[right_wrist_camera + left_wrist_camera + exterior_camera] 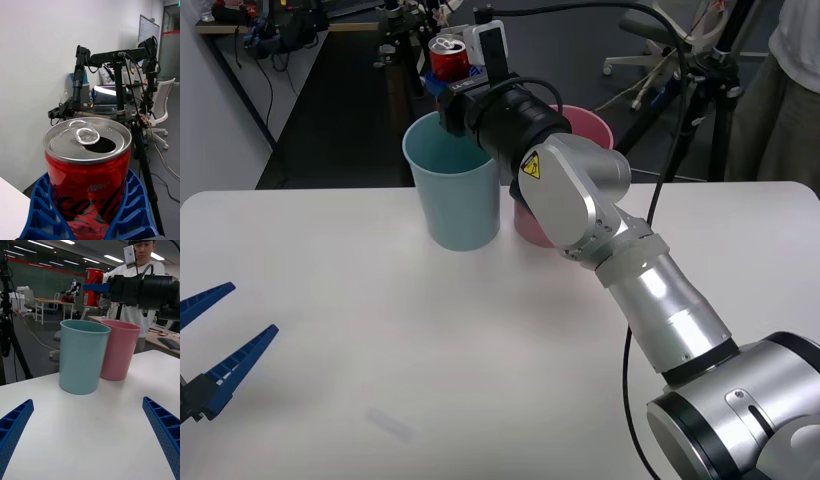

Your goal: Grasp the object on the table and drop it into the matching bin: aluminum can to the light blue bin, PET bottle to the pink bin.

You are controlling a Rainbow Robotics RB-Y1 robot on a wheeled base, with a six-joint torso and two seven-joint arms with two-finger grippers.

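Note:
My right gripper [446, 82] is shut on the red aluminum can [449, 58], holding it upright in the air above the far rim of the light blue bin [455, 185]. The right wrist view shows the can [88, 176] close up, its silver top opened, with blue ribbed fingers [131, 213] on both sides. The left wrist view has the can [92, 287] high over the light blue bin [82, 356], with the pink bin [118, 348] touching it. My left gripper [210, 340] rests open at the near left of the white table [380, 330].
The pink bin [590, 135] stands just right of the light blue one, mostly behind my right arm. Tripods, cables and office chairs fill the floor beyond the table's far edge. A person stands behind the table at the right.

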